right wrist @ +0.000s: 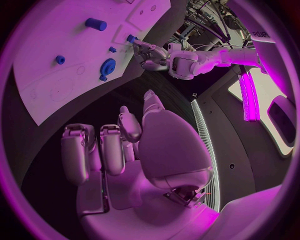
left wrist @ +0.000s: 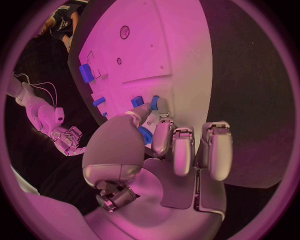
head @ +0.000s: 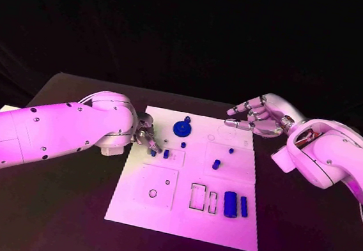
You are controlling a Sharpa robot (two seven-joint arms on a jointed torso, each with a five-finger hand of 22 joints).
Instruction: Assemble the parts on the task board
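Looking from the left, you see the left hand [head: 144, 134] at the board's [head: 154, 215] left edge, hovering over small blue pegs, its fingertips toward the board. Two blue bars [head: 236, 205] lie beside empty recesses near the right edge, long axes toward you. The right hand [head: 259, 116] hovers over the far right corner, fingers curled, grasping nothing.

Two bulky white arms with rounded shells are showing small dark screw dots and thin panel seams along their casings. The left hand [head: 146, 134] and right hand [head: 259, 116] are showing silver, segmented metal fingers, and thin cables are running beside the right wrist.
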